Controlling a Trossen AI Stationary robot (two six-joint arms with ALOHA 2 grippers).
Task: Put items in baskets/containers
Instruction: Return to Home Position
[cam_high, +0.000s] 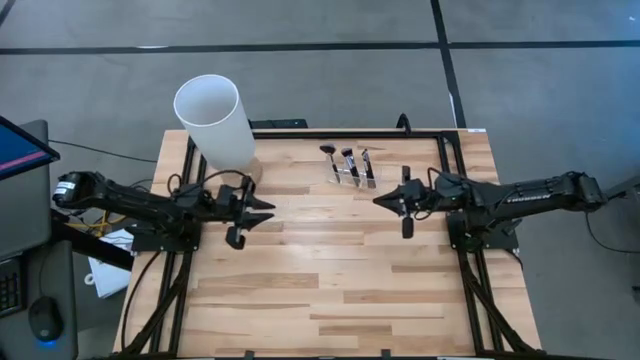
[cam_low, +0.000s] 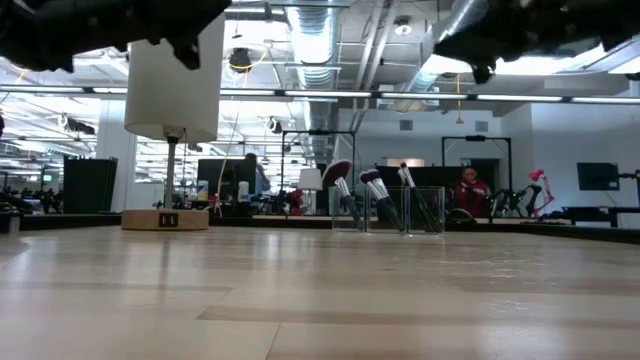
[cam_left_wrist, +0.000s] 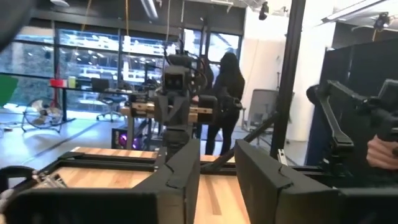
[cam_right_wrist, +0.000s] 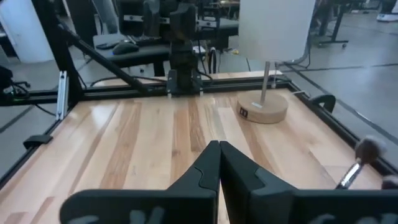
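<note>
Three makeup brushes (cam_high: 348, 160) with dark handles and silver ferrules stand tilted in the small clear holder (cam_high: 352, 176) near the table's far edge. In the low view they (cam_low: 378, 195) lean in the holder (cam_low: 388, 212), and one has a fan head (cam_low: 335, 172). My left gripper (cam_high: 269, 210) hovers open over the table, left of the holder and nearer the near edge. My right gripper (cam_high: 379, 200) hovers shut just right of the holder. In the wrist views the left fingers (cam_left_wrist: 217, 150) stand apart and the right fingers (cam_right_wrist: 219, 147) meet. One brush head (cam_right_wrist: 364, 149) and part of another show in the right wrist view. No other brushes are in view.
A tall white cylinder (cam_high: 215, 120) on a round wooden base (cam_low: 165, 218) stands at the far left corner, behind my left gripper. A black frame (cam_high: 330, 132) runs along the table's far and side edges. Bare wood (cam_high: 330, 280) fills the middle and near part. People show in the room beyond (cam_left_wrist: 225, 99).
</note>
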